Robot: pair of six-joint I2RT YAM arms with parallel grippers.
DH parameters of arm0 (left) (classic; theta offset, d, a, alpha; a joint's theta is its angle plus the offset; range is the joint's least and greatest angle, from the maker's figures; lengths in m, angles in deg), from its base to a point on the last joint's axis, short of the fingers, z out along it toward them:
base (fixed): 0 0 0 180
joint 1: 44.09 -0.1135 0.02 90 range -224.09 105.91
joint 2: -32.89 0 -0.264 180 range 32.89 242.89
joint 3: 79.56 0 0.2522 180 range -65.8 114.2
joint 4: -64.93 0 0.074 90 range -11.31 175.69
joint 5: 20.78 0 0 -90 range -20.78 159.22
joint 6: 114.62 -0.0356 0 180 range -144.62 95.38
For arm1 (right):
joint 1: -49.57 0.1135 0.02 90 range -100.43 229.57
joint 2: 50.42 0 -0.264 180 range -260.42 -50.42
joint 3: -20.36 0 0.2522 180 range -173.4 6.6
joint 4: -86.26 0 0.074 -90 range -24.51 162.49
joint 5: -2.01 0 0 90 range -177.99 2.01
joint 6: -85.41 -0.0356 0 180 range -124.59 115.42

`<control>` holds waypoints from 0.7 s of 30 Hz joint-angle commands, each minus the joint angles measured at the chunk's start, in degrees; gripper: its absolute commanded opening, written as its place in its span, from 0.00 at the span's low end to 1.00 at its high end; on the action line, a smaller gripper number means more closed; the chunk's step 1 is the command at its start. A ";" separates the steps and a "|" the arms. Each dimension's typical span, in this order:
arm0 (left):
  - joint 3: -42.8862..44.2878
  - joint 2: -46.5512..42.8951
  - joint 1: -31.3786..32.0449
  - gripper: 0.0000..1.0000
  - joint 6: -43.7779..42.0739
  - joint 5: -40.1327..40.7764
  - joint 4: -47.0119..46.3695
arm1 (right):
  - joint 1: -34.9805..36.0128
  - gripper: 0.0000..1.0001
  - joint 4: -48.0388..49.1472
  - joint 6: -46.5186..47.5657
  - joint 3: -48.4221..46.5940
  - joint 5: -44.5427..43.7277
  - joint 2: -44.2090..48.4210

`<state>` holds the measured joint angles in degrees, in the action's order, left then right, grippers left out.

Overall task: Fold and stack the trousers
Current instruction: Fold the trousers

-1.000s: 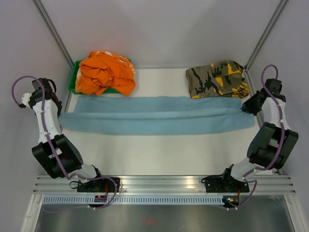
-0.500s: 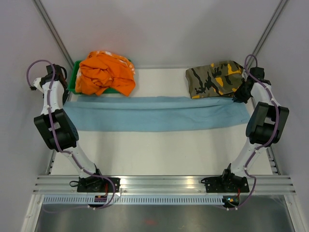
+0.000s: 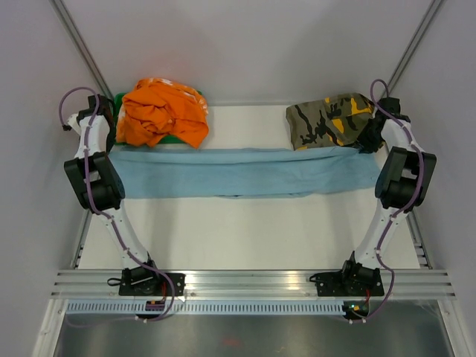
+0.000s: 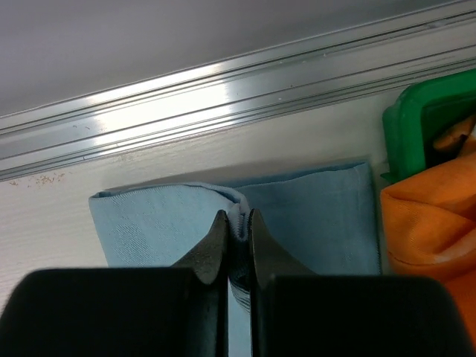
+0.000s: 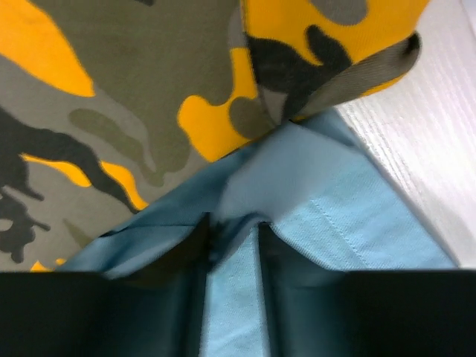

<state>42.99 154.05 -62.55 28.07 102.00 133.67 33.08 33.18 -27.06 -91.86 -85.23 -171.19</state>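
Note:
The light blue trousers (image 3: 242, 171) lie as a long folded band across the table from left to right. My left gripper (image 3: 104, 143) is shut on the band's left end; in the left wrist view a pinch of blue cloth (image 4: 236, 223) sits between my fingers (image 4: 213, 242). My right gripper (image 3: 367, 143) is opening at the right end, beside the camouflage garment (image 3: 331, 120). In the right wrist view blue cloth (image 5: 335, 216) fills the jaws under the camouflage garment (image 5: 149, 97). No waist button shows.
An orange garment (image 3: 163, 111) is heaped on a green tray (image 3: 113, 123) at the back left, also seen in the left wrist view (image 4: 431, 201). A metal rail (image 4: 223, 89) runs along the table's left edge. Grey walls stand behind and at both sides.
Both grippers have carried the front edge of the trousers toward the back, over the rest. The blue band is now narrower and lies closer to the orange and camouflage garments.

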 commanded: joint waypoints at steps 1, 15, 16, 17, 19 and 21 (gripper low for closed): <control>3.35 1.26 -1.32 0.03 0.06 5.11 -0.84 | -1.44 0.43 2.13 2.97 -3.85 -7.07 -0.26; 0.74 -16.38 0.52 1.00 -15.50 -3.06 -6.81 | 2.60 0.91 -0.60 9.74 -4.07 1.19 12.21; -4.33 -18.57 1.14 1.00 -16.55 -3.85 -7.69 | 2.78 0.89 1.58 9.65 -0.98 2.06 15.36; -7.42 -23.47 1.40 1.00 -17.17 -5.08 -10.65 | 3.04 0.82 2.74 8.78 1.92 3.03 16.96; -18.02 -28.41 2.19 0.99 -16.66 -9.82 -12.52 | 3.39 0.74 6.68 7.81 11.24 5.83 21.09; -25.70 -35.51 2.98 0.93 -15.78 -14.03 -16.46 | 4.09 0.49 8.89 5.36 19.04 5.85 24.33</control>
<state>25.92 124.94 -60.65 14.71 95.22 122.41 37.01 37.80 -19.26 -81.93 -82.10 -149.66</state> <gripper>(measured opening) 0.946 0.573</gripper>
